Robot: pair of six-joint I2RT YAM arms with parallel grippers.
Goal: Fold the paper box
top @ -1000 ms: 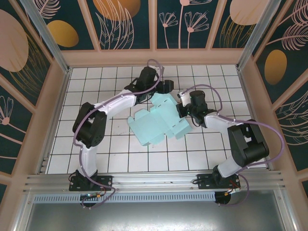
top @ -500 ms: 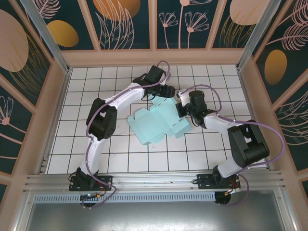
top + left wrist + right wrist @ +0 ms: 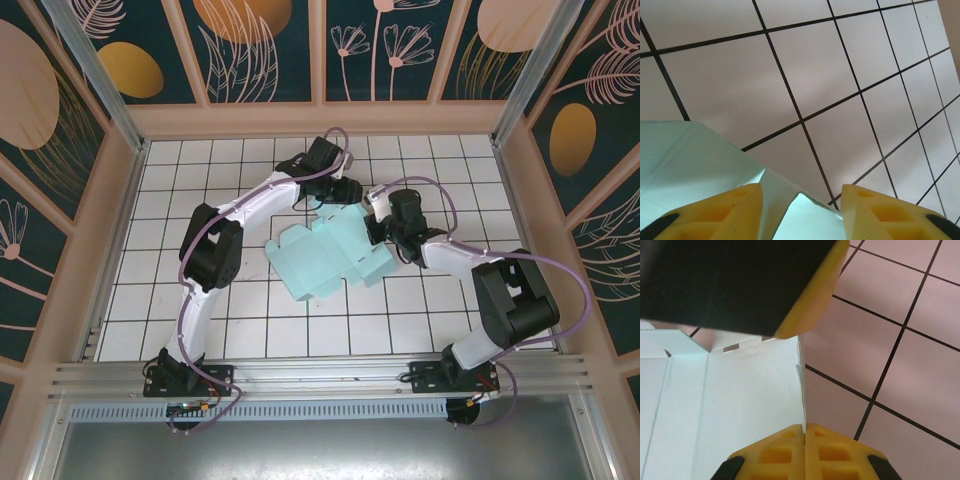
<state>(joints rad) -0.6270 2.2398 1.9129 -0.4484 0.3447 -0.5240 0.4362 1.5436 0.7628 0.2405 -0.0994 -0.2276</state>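
Observation:
The paper box (image 3: 325, 255) is a pale mint creased cut-out lying mostly flat on the tiled floor mid-table. My right gripper (image 3: 377, 226) is at its far right side, and in the right wrist view that gripper (image 3: 805, 426) is shut on the thin raised edge of the card (image 3: 740, 400). My left gripper (image 3: 352, 191) is over the box's far corner. Its yellow fingers (image 3: 715, 212) stand apart in the left wrist view, with a mint flap (image 3: 790, 210) rising between them and touching neither clearly.
The white tiled floor (image 3: 200, 190) is ringed by tan walls (image 3: 120, 200) on the left, back and right. The left gripper's dark, yellow-edged body (image 3: 740, 285) hangs close above the card in the right wrist view.
My left arm has swung its elbow in and carried its gripper lower over the box's far corner, its jaws narrowing. The right gripper has stayed shut on the card edge.

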